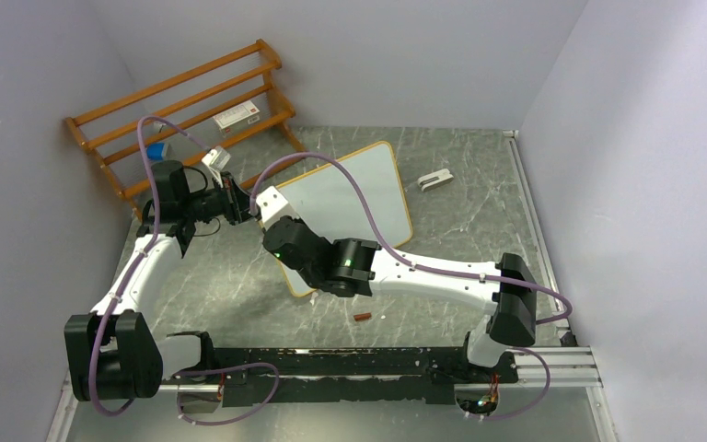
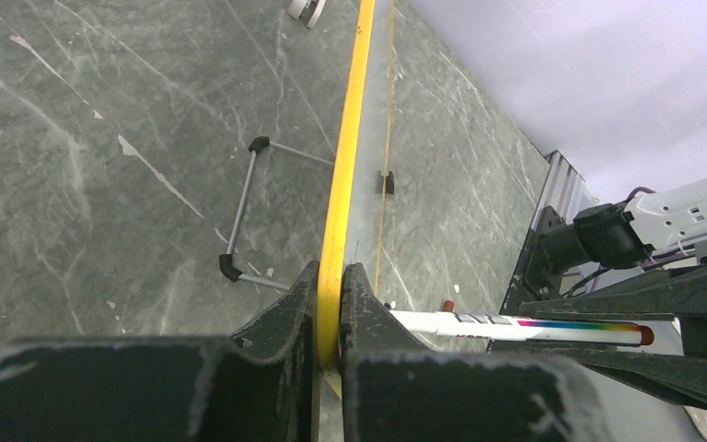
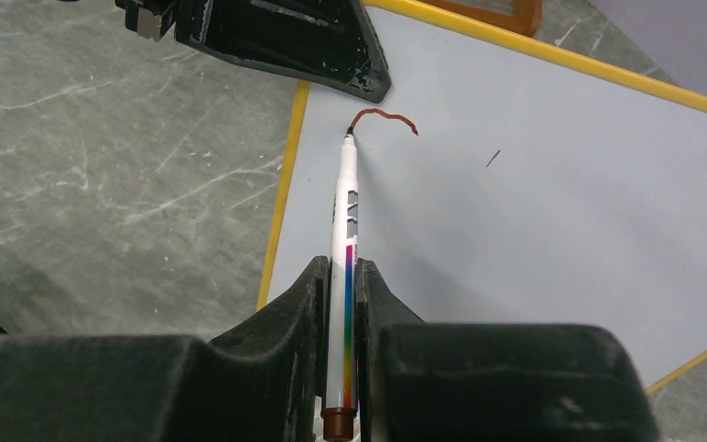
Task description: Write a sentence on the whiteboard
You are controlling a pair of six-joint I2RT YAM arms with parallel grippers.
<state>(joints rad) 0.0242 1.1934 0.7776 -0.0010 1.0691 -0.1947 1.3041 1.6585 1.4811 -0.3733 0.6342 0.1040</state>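
The whiteboard (image 1: 359, 189) has a yellow frame and stands tilted on the grey table. My left gripper (image 1: 244, 204) is shut on its left frame edge (image 2: 348, 157), one finger on each side, as the left wrist view (image 2: 331, 304) shows. My right gripper (image 3: 336, 276) is shut on a white marker (image 3: 344, 198) with a rainbow stripe. The marker's tip touches the board face (image 3: 534, 184) near the upper left corner. Of the sentence, only one short curved reddish-brown stroke (image 3: 382, 116) shows, starting at the tip. The marker also shows in the left wrist view (image 2: 515, 324).
An orange-brown slatted rack (image 1: 184, 101) holding a small box (image 1: 237, 116) stands at the back left. A white clip-like object (image 1: 434, 180) lies right of the board. A small brown cap (image 1: 362, 317) lies near the front. A wire foot (image 2: 244, 207) sticks out behind the board.
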